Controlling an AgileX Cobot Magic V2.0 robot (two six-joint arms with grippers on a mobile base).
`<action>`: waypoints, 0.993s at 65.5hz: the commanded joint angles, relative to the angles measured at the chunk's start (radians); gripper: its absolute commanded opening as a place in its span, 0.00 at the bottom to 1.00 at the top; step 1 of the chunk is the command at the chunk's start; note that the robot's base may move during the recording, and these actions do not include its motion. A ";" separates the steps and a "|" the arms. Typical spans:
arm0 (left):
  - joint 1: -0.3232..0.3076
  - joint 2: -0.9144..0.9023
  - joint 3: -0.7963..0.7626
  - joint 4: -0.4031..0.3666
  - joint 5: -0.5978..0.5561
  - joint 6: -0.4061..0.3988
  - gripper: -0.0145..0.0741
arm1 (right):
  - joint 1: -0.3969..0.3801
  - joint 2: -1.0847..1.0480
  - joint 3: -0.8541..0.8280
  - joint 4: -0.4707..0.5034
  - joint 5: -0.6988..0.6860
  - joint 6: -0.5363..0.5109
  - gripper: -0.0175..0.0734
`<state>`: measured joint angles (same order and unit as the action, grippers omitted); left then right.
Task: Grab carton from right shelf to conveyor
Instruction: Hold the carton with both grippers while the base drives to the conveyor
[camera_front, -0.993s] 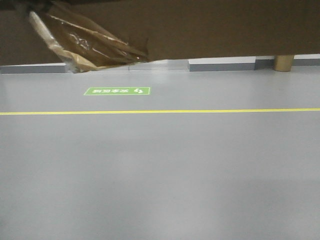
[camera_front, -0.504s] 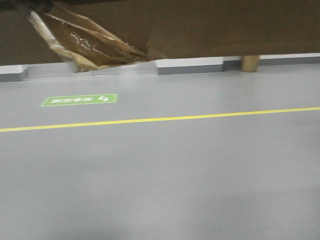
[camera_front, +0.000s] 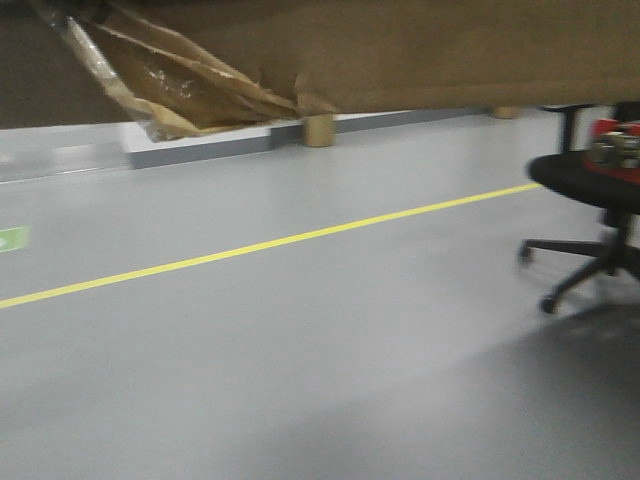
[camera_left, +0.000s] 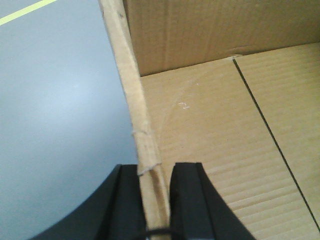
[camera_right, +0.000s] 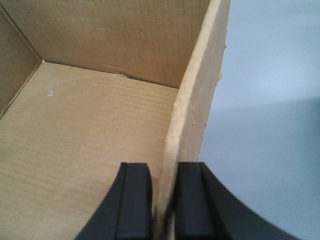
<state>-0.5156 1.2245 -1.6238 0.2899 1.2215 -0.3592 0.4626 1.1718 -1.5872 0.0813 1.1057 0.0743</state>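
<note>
**A:** Which step is this? All I get from the front view is the underside of the box (camera_front: 450, 50) along the top, with a ragged bit of tape (camera_front: 160, 80) hanging off one corner.

**B:** I'd call it the carry step. The box is up in the air between the two arms, above bare grey floor (camera_front: 300, 380). There's no shelf and no belt in any view, so I reckon it's off the rack and not delivered yet.

**A:** Are the claws actually gripping it?

**B:** Yep, both of them. The left claw (camera_left: 152, 185) is nearly closed and pinches the left wall of the box, one finger inside and one outside. The right claw (camera_right: 162, 190) does the same on the right wall. The box is open on top and looks empty inside.

**A:** What else is around?

**B:** A yellow line (camera_front: 270, 243) runs across the floor, and a black office chair (camera_front: 590, 190) sits off to the right with something red on it. The front picture is a bit smeary too.

**A:** What does the next move need?

**B:** My guess is it has to get the belt in view first, then line up square to it. The chair looks like the thing to steer wide of. The hold is only two thin cardboard edges, and the wall bows a little at the left claw. So I'd keep both arms level and the same distance apart, then lower it flat before letting go.
</note>
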 joint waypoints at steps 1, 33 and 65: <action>-0.001 -0.015 -0.004 0.015 -0.018 0.007 0.15 | 0.000 -0.016 -0.007 -0.003 -0.049 -0.021 0.11; -0.001 -0.015 -0.004 0.017 -0.019 0.007 0.15 | 0.000 -0.016 -0.007 -0.003 -0.049 -0.021 0.11; -0.001 -0.015 -0.004 0.194 -0.017 0.007 0.15 | 0.000 -0.016 -0.007 -0.003 -0.051 -0.021 0.11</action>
<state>-0.5194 1.2245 -1.6238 0.3650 1.2113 -0.3601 0.4626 1.1718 -1.5872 0.0883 1.0883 0.0743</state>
